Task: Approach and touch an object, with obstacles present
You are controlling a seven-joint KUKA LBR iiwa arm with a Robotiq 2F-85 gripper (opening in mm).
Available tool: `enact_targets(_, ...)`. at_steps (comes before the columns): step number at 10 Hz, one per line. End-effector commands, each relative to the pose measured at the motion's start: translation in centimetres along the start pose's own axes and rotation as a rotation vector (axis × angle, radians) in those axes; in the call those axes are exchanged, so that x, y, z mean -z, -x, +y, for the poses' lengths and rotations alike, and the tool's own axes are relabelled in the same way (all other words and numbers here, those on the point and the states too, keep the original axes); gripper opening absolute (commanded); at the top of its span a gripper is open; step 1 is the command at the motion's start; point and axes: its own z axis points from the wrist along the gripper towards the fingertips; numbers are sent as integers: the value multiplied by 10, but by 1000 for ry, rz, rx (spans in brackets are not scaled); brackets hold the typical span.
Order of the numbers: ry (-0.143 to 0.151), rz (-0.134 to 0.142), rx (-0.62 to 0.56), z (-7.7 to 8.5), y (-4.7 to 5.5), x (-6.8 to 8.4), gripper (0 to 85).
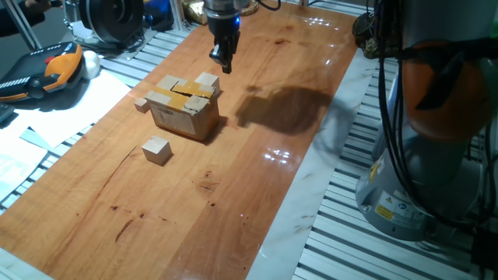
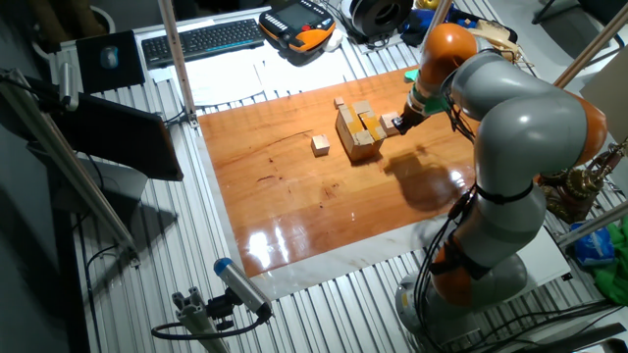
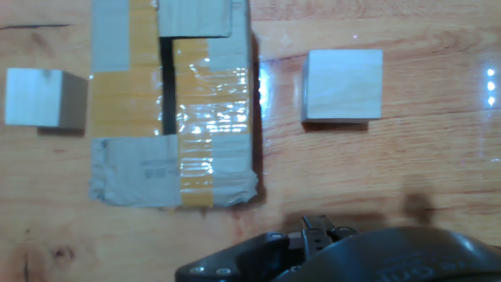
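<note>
Gripper [image 1: 221,62] above table; cube [image 3: 343,85] beside box [image 3: 174,110].

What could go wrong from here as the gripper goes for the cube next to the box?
1. The wooden cube sits close beside the cardboard box; the gripper, hovering above, could clip the box on descent.
2. The cube looks loose on a glossy table, so a firm touch might slide it.
</note>
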Motion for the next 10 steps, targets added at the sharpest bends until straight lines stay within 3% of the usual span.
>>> enact_targets(1,-8,1,-11,0,0,-1,0)
enact_targets(4,-11,-8,-28,-4,3,-14,0)
enact_targets(8,-11,-16,-39,-22,9,-23,0)
enact_targets(10,-6,-10,-59,-19,12,-26,0)
